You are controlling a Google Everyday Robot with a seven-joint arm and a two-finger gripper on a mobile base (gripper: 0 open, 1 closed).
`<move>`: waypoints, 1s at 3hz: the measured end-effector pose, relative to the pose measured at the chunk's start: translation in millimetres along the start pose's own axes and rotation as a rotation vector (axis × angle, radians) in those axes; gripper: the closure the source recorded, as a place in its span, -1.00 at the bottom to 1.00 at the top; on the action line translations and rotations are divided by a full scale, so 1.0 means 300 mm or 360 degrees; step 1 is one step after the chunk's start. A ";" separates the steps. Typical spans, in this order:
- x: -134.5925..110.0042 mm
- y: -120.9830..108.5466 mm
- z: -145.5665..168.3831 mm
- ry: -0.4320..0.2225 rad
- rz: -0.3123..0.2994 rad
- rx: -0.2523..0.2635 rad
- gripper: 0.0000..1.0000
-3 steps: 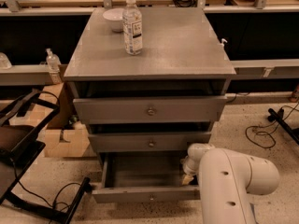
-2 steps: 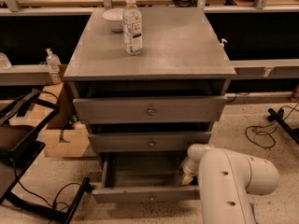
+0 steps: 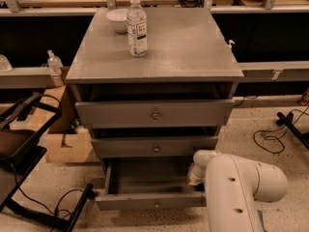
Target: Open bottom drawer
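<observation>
At the foot of the grey cabinet (image 3: 154, 79), I see the bottom drawer (image 3: 145, 200) standing pulled out well past the two fronts above it. Its dark inside is open to view, and its small round knob (image 3: 155, 205) sits at the middle of the slim front. My claw (image 3: 194, 177) is at the right end of that drawer, just inside the opening, below the middle drawer (image 3: 125, 147) and close to the drawer's right side. The white arm (image 3: 241, 187) covers most of it from this camera, and the claw is nearly closed, but I cannot tell whether it touches the drawer wall or grips anything. The middle drawer and the top drawer (image 3: 116, 114) each stand a little out from the frame, each with its own knob at centre. Up on the surface (image 3: 193, 47), a clear water bottle (image 3: 137, 27) stands upright left of centre, about midway from front to back. A white bowl (image 3: 117, 20) sits just behind it, nearer the back edge.
</observation>
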State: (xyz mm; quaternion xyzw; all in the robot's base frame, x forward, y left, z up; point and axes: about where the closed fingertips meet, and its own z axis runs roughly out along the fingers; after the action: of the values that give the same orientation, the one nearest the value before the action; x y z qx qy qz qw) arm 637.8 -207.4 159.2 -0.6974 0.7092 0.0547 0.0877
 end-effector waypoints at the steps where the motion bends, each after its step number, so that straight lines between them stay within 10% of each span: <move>1: -0.010 0.003 0.021 0.0004 -0.0005 -0.0021 1.00; 3: -0.035 0.142 0.055 -0.0014 0.0034 -0.0125 1.00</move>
State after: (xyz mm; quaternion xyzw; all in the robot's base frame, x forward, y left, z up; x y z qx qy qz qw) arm 596.2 -192.9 143.2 -0.6925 0.7135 0.0864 0.0627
